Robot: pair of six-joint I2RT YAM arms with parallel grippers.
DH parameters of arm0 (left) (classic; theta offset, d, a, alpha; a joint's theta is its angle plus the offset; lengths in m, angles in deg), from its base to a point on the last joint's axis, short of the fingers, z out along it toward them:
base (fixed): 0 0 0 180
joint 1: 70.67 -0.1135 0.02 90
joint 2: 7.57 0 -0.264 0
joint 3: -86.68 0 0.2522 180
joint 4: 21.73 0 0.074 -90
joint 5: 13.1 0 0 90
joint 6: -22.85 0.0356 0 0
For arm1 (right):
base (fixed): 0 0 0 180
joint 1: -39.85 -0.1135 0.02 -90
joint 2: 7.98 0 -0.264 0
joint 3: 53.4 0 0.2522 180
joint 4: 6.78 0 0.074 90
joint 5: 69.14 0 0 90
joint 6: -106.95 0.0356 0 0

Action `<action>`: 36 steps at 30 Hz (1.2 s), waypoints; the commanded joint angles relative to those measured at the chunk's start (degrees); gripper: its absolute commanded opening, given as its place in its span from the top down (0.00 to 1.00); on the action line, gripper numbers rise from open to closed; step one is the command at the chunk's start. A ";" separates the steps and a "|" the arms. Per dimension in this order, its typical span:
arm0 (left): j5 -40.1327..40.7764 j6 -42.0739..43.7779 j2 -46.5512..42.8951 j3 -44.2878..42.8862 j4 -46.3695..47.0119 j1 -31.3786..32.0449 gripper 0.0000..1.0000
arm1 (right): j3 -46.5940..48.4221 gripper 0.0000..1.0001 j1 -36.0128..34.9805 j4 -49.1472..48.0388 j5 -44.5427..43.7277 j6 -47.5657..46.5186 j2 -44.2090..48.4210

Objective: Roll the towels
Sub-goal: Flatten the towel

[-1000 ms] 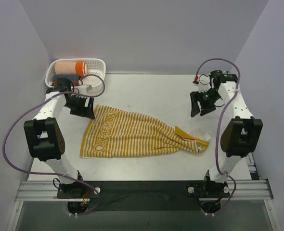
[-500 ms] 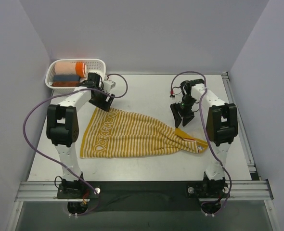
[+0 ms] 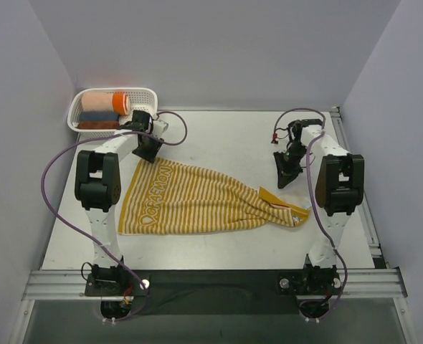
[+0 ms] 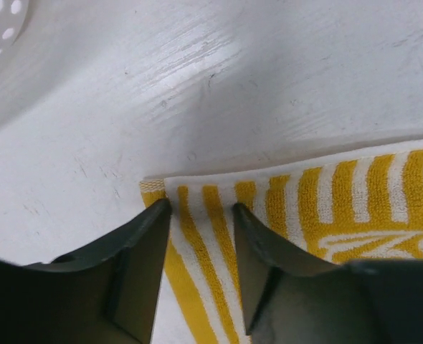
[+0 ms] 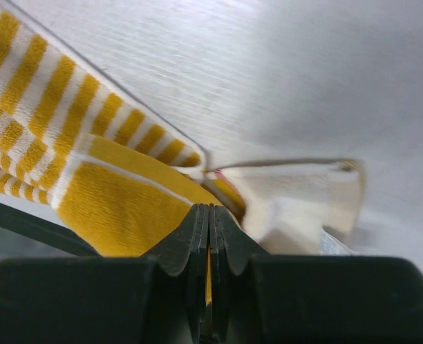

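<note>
The striped towel [image 3: 197, 201] lies flat on the white worktop [image 3: 226, 136] across the middle of the overhead view. Its wide lettered end is at the left, and it narrows to a bunched, folded-over end at the right. The left fingers [image 4: 136, 258] are spread and pointed down over the upper left corner of the towel. In the wrist view they straddle the corner, with striped cloth showing in the gap between them, and nothing is gripped. The right fingers [image 5: 190, 244] are pressed together at the mustard-orange end band [image 5: 118, 208]. A thin sliver of yellow shows between them, but I read that as the cloth below them, with nothing caught. The white basket [image 3: 148, 92] in the upper left holds finished rolls, including a peach-and-orange roll [image 3: 104, 102], and sits just beyond the left arm. I expect the towel to be light, limp terry that sags, drags and creases rather than sliding as a sheet, and a pull on one corner will skew it. Its pile should grip the pads well, but a single thin layer can slip out of a shallow pinch. I would take hold of the two corners of one short edge, deep enough to trap the hem, and spread the bunched right end flat before starting any roll.
</note>
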 commanded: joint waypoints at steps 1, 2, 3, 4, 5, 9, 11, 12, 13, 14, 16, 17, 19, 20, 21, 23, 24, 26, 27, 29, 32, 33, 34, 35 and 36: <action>0.21 -2.28 -0.13 0.09 1.65 -1.89 0.52 | 0.73 1.00 4.84 2.35 1.53 0.99 6.42; -1.01 -2.80 -0.39 0.44 1.29 -2.34 0.60 | 0.91 1.00 7.10 2.26 1.62 1.08 7.55; -2.41 -4.03 -0.57 0.97 0.77 -2.69 0.63 | 1.26 1.00 8.87 2.34 2.23 0.82 8.00; -3.30 -4.39 -1.27 1.58 0.07 -3.13 0.66 | 1.35 1.00 9.58 2.52 5.80 -0.05 8.35; -3.83 -4.83 -1.62 2.20 -0.11 -3.65 0.66 | 1.26 1.00 9.93 3.13 6.97 -1.19 9.05; -5.33 -5.09 -2.51 4.57 -0.03 -3.75 0.66 | 2.84 0.43 6.52 6.82 9.09 -2.26 8.53; -5.59 -5.44 -2.51 5.02 -0.12 -3.66 0.66 | 2.14 0.28 1.96 6.91 8.22 -1.91 8.88; -5.68 -5.53 -2.51 5.10 -0.12 -3.75 0.67 | 2.05 0.27 0.46 6.91 7.60 -1.39 8.88; -5.68 -5.62 -2.42 5.19 -0.03 -3.75 0.68 | 1.79 0.27 -0.95 6.83 6.90 -1.03 8.80; -5.59 -5.62 -2.42 5.28 -0.11 -3.75 0.68 | 1.70 0.27 -3.48 6.57 6.11 -0.85 8.27; -5.59 -5.62 -2.33 5.37 -0.03 -3.75 0.70 | 1.52 0.27 -5.52 6.04 3.39 -0.41 7.31; -5.51 -5.71 -2.24 5.46 -0.11 -3.75 0.70 | 1.61 0.28 -6.66 5.51 2.42 -0.41 5.91; -5.42 -5.80 -2.42 5.54 -0.20 -3.84 0.73 | 1.61 0.30 -7.29 4.98 0.83 -0.68 3.36; -5.59 -5.88 -2.51 5.63 -0.38 -3.92 0.73 | 1.61 0.31 -7.46 4.98 0.74 -0.76 2.65; -5.59 -5.97 -2.59 5.63 -0.47 -4.10 0.74 | 1.61 0.32 -7.38 5.15 0.48 -0.76 1.86; -5.85 -6.32 -3.03 5.98 -0.47 -4.36 0.74 | 0.56 0.37 -7.46 5.24 0.21 -1.38 0.54; -6.03 -6.41 -3.21 6.16 -0.47 -4.54 0.74 | -0.05 0.42 -7.20 5.16 -0.14 -1.55 0.10; -6.29 -6.59 -3.21 6.33 -0.47 -5.06 0.75 | -1.11 0.62 -6.68 5.16 0.03 -1.73 0.18; -6.38 -6.59 -3.30 6.42 -0.47 -5.33 0.75 | -1.81 0.69 -5.54 5.16 0.56 -1.73 0.44; -6.73 -6.85 -3.38 6.51 -0.55 -6.03 0.79 | -2.08 0.97 -4.22 5.16 1.96 -1.64 1.93; -8.22 -7.46 -3.65 6.42 -0.99 -7.61 0.88 | -1.29 1.00 0.43 5.16 3.54 -1.29 4.39; -8.66 -7.73 -3.82 6.34 -0.99 -7.88 0.90 | -0.33 1.00 1.84 5.16 3.64 -1.12 5.10; -9.10 -7.99 -4.52 6.25 -0.91 -7.88 0.93 | 0.20 1.00 4.72 4.98 3.64 -0.86 6.50; -10.50 -8.52 -4.96 6.25 -0.91 -10.05 0.96 | 0.90 1.00 6.84 4.98 4.86 -0.77 7.21; -11.12 -9.04 -6.01 6.16 -0.91 -10.60 1.00 | 2.39 1.00 8.43 4.63 5.48 -0.50 7.73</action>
